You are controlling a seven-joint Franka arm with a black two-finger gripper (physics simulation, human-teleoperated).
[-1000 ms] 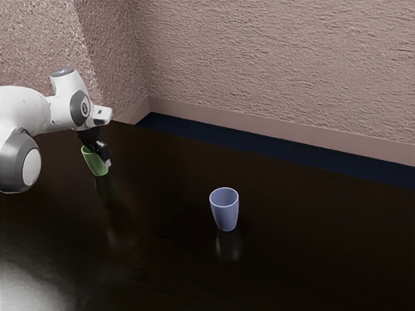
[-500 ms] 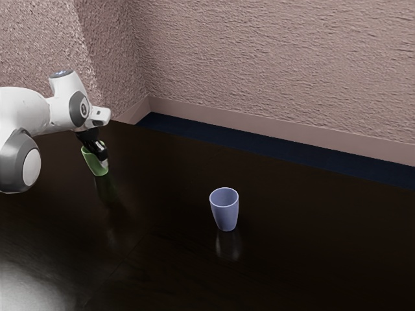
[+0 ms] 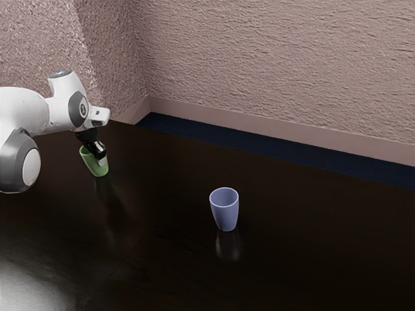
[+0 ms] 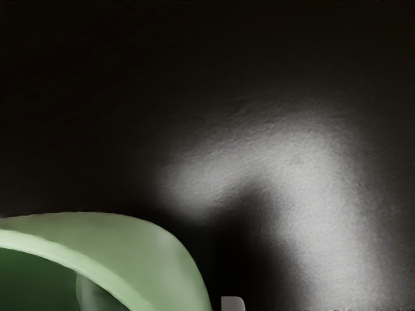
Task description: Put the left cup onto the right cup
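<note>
Dark table; green cup in gripper, mouth facing up

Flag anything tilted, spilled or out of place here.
Nothing: the green cup stands upright in the gripper near the exterior view's left, gripped at its rim. The blue cup stands upright on the table, and no spill shows.
</note>
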